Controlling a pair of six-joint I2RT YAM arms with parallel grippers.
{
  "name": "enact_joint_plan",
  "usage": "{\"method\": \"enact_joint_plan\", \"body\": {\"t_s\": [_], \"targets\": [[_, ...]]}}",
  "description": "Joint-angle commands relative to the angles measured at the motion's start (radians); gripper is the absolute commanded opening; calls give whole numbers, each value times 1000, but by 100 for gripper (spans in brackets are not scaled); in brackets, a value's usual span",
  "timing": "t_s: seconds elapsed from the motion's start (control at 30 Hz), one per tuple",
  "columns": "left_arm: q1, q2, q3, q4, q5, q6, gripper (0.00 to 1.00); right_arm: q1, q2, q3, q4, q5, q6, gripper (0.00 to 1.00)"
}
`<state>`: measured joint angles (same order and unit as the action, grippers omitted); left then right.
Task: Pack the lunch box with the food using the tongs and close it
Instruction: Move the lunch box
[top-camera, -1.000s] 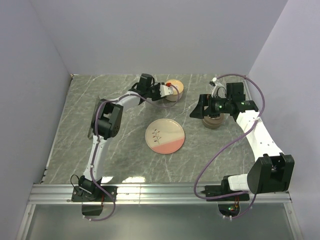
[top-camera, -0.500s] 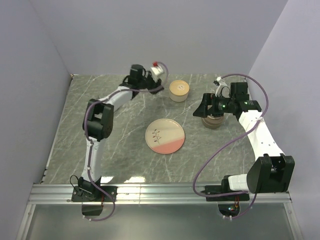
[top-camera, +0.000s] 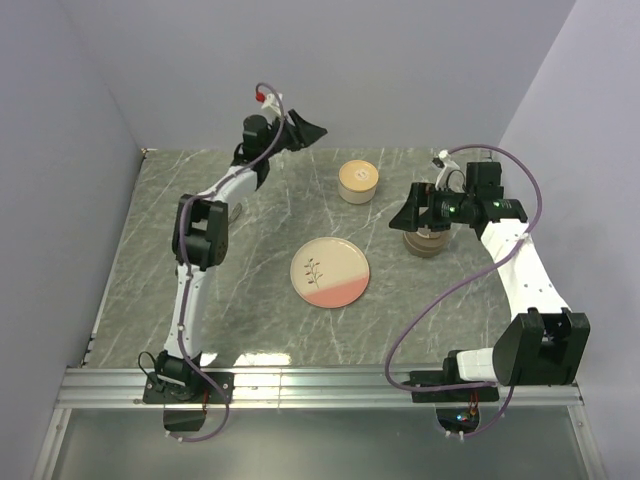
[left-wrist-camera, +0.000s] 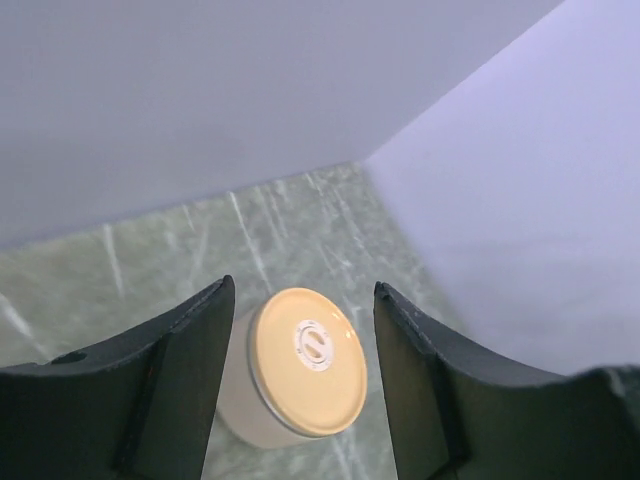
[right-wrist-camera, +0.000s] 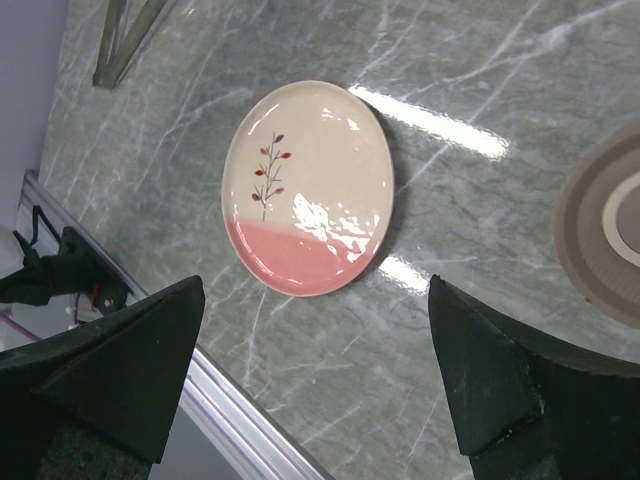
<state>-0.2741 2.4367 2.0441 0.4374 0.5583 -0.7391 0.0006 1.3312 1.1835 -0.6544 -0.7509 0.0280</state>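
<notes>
Lunch box (top-camera: 358, 193) with yellow lid (left-wrist-camera: 306, 358) on

— How many plates are on the tabletop (top-camera: 250, 320)?
— One plate (top-camera: 330, 272), pink and cream with a sprig drawn on it.
— Round containers?
— One cream container (top-camera: 358, 181) with a yellow lid, and one brown round piece (top-camera: 425, 246) well apart from it.
— Tongs?
— One pair of tongs (right-wrist-camera: 125, 45), seen at the edge of the right wrist view.
— And claws?
— Two: the left claw (top-camera: 312, 130) and the right claw (top-camera: 403, 212). Also two purple cables (top-camera: 440, 300).
</notes>
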Motion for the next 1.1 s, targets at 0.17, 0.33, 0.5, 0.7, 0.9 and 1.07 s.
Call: {"method": "enact_joint_plan", "body": {"t_s": [0.17,0.33,0.5,0.7,0.9,1.07], "targets": [[-51,177,63,212,-69,-361,63,-53,-47,12,-47,19,-46,100],[-57,263,103,225,-84,-388,63,-62,-67,-19,-50,31,-53,99],[-77,321,154,244,-46,-416,63,-65,-72,-42,-51,41,-56,99],[-117,400,238,213,-14,-394,69,-70,-63,-36,-71,62,-82,99],[-163,430,217,268,-9,-493,67,-79,-82,-28,-91,79,-106,99],[-209,415,200,319,-20,-562,65,-79,-81,-48,-60,65,-83,99]]}}
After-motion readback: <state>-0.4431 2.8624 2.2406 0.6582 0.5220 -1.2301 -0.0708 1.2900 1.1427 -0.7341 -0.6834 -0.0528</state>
